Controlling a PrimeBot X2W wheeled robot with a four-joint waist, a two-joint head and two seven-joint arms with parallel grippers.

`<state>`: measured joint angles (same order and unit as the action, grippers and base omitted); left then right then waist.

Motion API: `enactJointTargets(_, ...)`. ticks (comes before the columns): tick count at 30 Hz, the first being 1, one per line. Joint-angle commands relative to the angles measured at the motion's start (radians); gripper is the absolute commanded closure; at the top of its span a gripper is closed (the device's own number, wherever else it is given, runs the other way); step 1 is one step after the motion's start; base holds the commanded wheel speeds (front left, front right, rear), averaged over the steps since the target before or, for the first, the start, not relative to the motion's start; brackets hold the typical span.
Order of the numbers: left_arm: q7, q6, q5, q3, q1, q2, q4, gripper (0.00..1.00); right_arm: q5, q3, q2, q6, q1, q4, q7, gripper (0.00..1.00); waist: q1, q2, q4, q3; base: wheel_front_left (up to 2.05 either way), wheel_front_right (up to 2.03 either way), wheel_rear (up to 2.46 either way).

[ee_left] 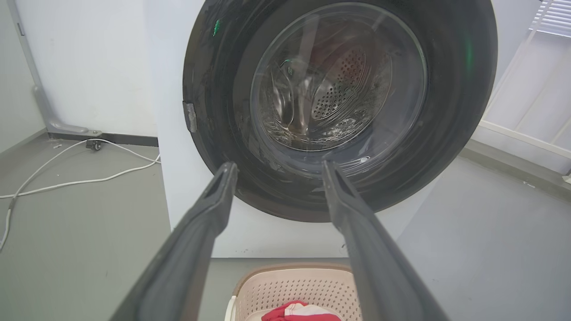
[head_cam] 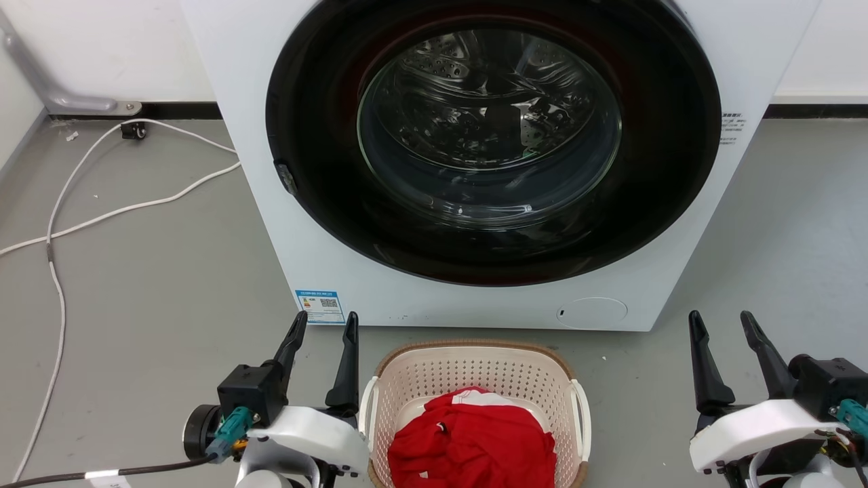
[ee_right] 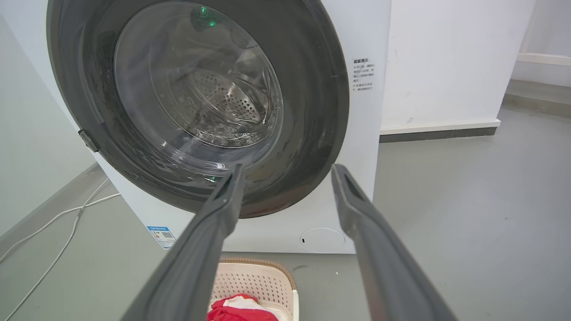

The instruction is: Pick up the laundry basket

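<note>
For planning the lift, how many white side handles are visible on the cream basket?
2. One white handle is on the left side of the cream perforated plastic laundry basket, near the left gripper; the other handle is on its right side.

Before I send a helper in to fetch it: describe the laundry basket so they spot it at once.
Find the white washing machine with the round dark door. On the grey floor directly before it sits the laundry basket: low, cream, perforated, brown-rimmed, with red cloth inside.
</note>
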<state>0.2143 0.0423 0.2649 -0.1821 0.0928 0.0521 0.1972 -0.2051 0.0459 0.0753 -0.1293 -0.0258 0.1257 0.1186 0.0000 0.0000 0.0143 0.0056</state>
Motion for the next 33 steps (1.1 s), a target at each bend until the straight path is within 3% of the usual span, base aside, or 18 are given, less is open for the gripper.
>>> enactJointTargets(1,0.008,-0.007,-0.028,-0.004,0.015,0.0,-0.004,0.0,0.026,-0.003,0.007,-0.002,-0.015,-0.01,0.009,0.0,0.0,0.0,0.0,0.001,0.0,0.0,0.0)
enactJointTargets(26,0.053,-0.027,-0.188,-0.031,0.011,-0.002,0.004,0.0,0.164,0.005,-0.013,-0.001,0.016,-0.034,0.028,0.0,0.0,0.0,0.005,-0.001,0.0,0.0,0.0)
enactJointTargets(33,0.053,-0.033,-0.174,-0.027,0.008,-0.002,0.005,0.0,0.147,0.01,-0.018,-0.001,0.016,-0.035,0.022,0.0,0.0,0.0,0.003,0.002,0.0,0.0,0.0)
